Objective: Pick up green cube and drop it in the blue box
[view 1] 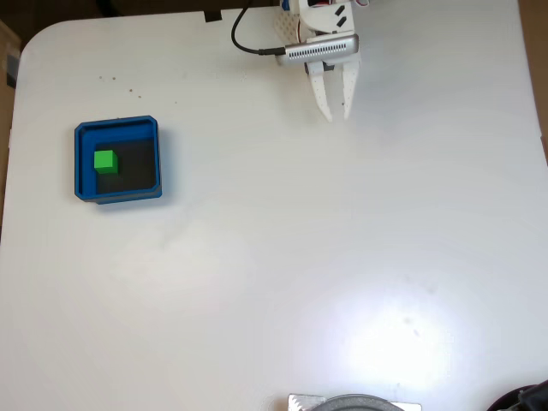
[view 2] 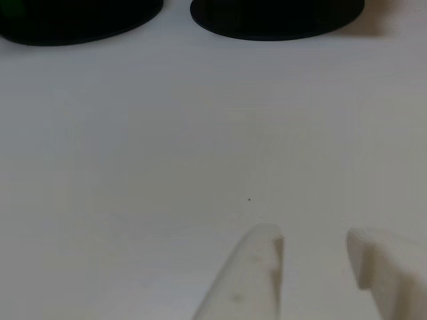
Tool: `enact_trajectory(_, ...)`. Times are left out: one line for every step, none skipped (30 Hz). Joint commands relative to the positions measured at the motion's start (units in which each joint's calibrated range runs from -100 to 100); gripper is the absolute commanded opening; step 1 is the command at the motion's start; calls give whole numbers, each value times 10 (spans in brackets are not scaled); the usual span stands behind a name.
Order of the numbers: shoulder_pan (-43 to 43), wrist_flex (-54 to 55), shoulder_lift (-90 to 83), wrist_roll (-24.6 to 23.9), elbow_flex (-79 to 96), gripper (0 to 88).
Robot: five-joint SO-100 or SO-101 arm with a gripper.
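- Plainly, the green cube sits inside the blue box, on the dark floor toward the left wall as the fixed view shows it; by the look of it the drop is done.
- The gripper is at the top of the white table, well apart from the box. Its two white fingers are shut and pinch nothing.
- In the other view the same fingertips hang over plain table.
- Step in hand, as I judge it: parking the arm clear of the box. To do that well, hold the fingers shut and empty, stay off the table surface, and make no sweep leftward toward the box, so the cube is not nudged out.
- Count: one green cube, one blue box, one arm with one gripper, one black cable looping by the wrist.
- Two dark rounded shapes lie along the top edge of the other view; too blurred to name, possibly bases of some stand.
- A grey round object pokes in at the bottom edge of the fixed view.
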State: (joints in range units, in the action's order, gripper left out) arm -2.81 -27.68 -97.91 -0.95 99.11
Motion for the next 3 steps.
enact_trajectory(6, 11, -8, -1, 4, 28)
enact_trajectory(6, 11, -8, -1, 4, 28)
enact_trajectory(6, 11, -8, -1, 4, 28)
